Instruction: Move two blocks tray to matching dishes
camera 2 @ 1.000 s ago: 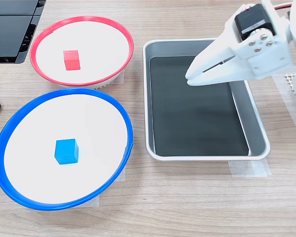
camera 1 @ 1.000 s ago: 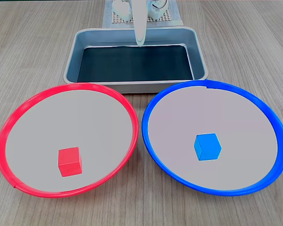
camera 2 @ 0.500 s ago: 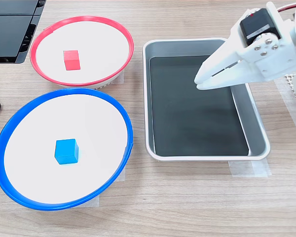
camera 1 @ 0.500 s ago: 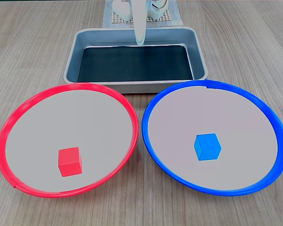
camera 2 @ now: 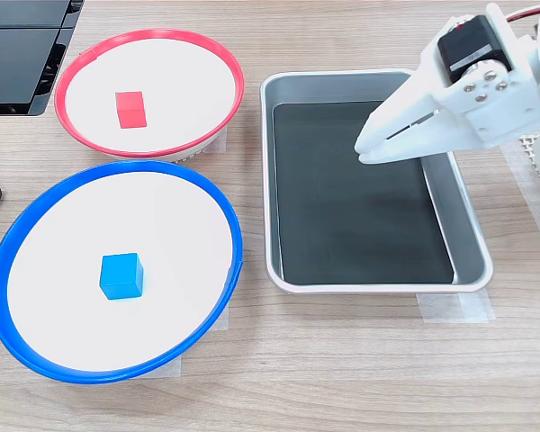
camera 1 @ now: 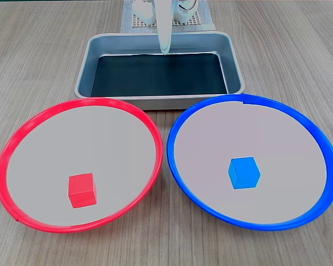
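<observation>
Nothing on the table has shifted over the last half second, while against the picture a full second back the tool has barely moved and still hangs over the tray. In a fixed view that faces the arm, the tool hangs as a pale narrow tip at 12 o'clock, over the back edge of the silver tray, whose black bottom lies bare. At 7 o'clock the red block rests on the grey centre of the red-rimmed dish, and at 5 o'clock the blue block rests in the blue-rimmed dish; the two dishes sit just beside each other. In a fixed view from the side, the tool shows at 2 o'clock above the tray, its two white fingers together with only a thin slit between them and nothing held. The red block lies at 10 o'clock in the red-rimmed dish, the blue block at 8 o'clock in the blue-rimmed dish. Both cubes already lie in matching dishes, so the sorting looks done; what remains, by my reading, is only for the arm to pull back to rest clear of the tray.
</observation>
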You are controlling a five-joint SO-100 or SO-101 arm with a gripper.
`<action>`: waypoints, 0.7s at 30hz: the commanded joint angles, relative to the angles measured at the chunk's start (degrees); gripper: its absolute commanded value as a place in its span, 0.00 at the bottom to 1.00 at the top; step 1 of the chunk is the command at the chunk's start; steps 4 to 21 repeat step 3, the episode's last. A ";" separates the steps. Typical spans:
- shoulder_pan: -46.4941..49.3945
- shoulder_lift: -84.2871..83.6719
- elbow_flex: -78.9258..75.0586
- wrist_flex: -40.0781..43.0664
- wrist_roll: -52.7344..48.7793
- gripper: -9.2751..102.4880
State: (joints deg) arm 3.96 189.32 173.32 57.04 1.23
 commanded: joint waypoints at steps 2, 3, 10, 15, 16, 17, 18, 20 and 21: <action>-0.35 1.32 -0.09 0.09 -0.35 0.08; -0.35 1.32 -0.09 0.09 -0.35 0.08; -0.35 1.32 -0.09 0.09 -0.35 0.08; -0.35 1.32 -0.09 0.09 -0.35 0.08; -0.35 1.32 -0.09 0.09 -0.35 0.08; -0.35 1.32 -0.09 0.09 -0.35 0.08; -0.35 1.32 -0.09 0.09 -0.35 0.08; -0.35 1.32 -0.09 0.09 -0.35 0.08; -0.35 1.32 -0.09 0.09 -0.35 0.08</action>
